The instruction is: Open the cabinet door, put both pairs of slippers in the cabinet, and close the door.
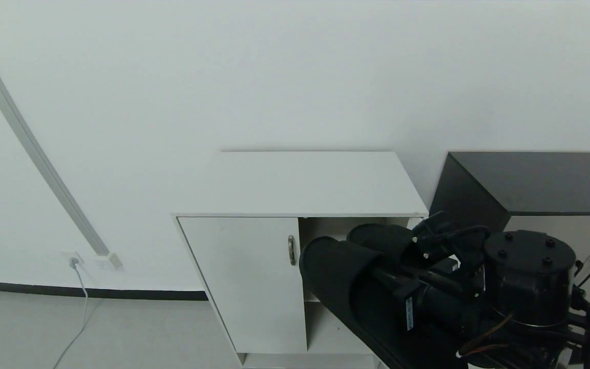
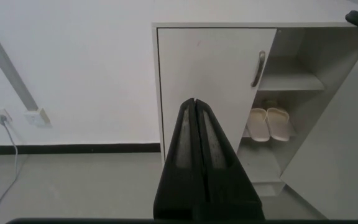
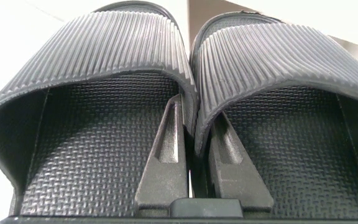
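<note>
Black slippers (image 3: 104,93), the second pair, are clamped side by side in the right gripper (image 3: 197,112): its fingers pinch the two inner walls together, toes pointing away from the wrist. In the head view this pair (image 1: 346,277) hangs just in front of the cabinet (image 1: 300,184), level with its open right half. The left door (image 1: 244,282) is shut, its handle (image 1: 291,250) at the inner edge.

Pale slippers (image 2: 269,123) already lie as a pair on the middle shelf inside the open half. The upper shelf (image 2: 291,81) above them looks bare, and the bottom is partly hidden.

So the step in hand is stowing the second pair. Next, I judge, the right arm must carry the pair through the opening onto a free level, keeping the toes clear of the shelf edges and of the pale pair, then let go and back out. Closing the door comes after.

The left gripper (image 2: 195,109) has its fingers pressed together on nothing, held well short of the cabinet.
</note>
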Tool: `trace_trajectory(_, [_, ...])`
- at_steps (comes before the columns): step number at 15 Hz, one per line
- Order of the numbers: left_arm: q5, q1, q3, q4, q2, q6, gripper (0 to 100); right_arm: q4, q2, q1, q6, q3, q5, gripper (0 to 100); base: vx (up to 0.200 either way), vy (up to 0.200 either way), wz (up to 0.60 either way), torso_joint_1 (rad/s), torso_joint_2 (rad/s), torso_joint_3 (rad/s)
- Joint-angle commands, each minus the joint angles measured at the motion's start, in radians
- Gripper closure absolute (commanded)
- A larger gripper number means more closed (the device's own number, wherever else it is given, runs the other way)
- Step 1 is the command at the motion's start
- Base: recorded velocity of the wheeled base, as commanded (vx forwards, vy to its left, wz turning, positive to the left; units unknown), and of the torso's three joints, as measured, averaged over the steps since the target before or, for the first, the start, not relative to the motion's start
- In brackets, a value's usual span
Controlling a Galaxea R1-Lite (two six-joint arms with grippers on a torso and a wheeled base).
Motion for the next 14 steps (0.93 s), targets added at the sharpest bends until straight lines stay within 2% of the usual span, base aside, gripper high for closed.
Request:
trace_trajectory(1, [0.000,0.000,0.000,0.000,0.000,0.000,100,0.000,0.004,0.000,0.001,0.001,0.001,100,0.000,0.000,0.00,0.000,0.00,0.000])
trace_trajectory(6, [0.002,0.000,0.000,0.000,0.000,0.001,100,-0.010,0.004,0.000,-0.001,0.019,0.003,100,0.000,0.000,0.00,-0.043,0.10,0.059])
trace_trajectory(14, [0.002,0.000,0.000,0.000,0.000,0.001,100,-0.102,0.018,0.012,-0.031,0.070,-0.002,100,0.000,0.000,0.00,-0.221,0.53,0.303])
